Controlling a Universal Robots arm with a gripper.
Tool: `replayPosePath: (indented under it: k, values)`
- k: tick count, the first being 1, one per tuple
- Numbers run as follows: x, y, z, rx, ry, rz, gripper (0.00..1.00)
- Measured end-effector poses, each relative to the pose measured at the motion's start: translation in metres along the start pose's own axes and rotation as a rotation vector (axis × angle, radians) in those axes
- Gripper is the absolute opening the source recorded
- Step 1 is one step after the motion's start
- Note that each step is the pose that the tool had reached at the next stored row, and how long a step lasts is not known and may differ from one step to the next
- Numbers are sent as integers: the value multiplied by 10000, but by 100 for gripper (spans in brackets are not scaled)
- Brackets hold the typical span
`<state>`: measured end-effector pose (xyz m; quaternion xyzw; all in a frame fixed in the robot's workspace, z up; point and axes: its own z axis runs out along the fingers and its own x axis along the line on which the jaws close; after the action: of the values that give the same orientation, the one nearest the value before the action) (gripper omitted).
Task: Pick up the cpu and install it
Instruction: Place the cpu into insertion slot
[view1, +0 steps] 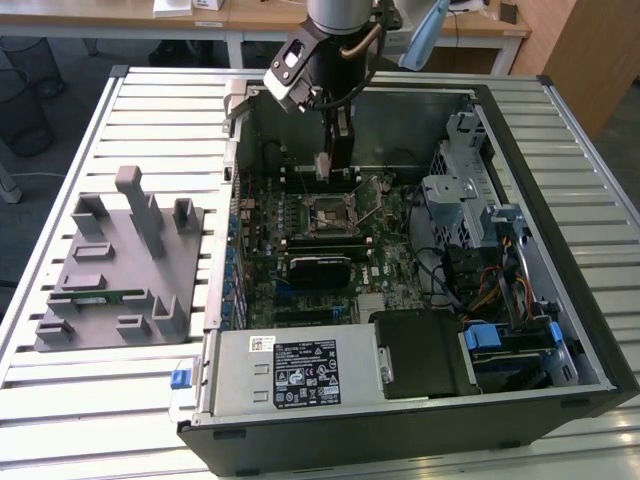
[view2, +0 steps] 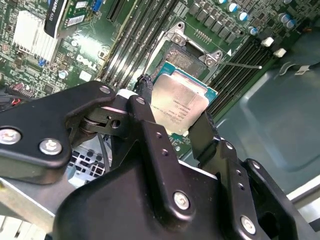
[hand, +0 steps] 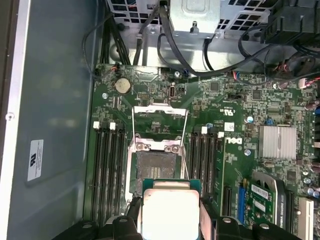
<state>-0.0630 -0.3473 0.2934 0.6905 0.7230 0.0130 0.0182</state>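
Cpu (hand: 171, 212) in gripper (hand: 170, 205) near socket (hand: 156, 167) inside case (view1: 400, 445); holder (view1: 120, 260) on table (view1: 80, 400) beside case.

An open computer case (view1: 420, 430) lies on a pale slatted metal table (view1: 150, 100). A grey moulded fixture (view1: 110, 255) sits beside it on the slats, toward the exterior view's left.
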Motion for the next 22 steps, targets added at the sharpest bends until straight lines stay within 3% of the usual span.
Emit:
replayPosePath:
  k: [22]
  values:
    - [51,28,222,-1,1,0,54]
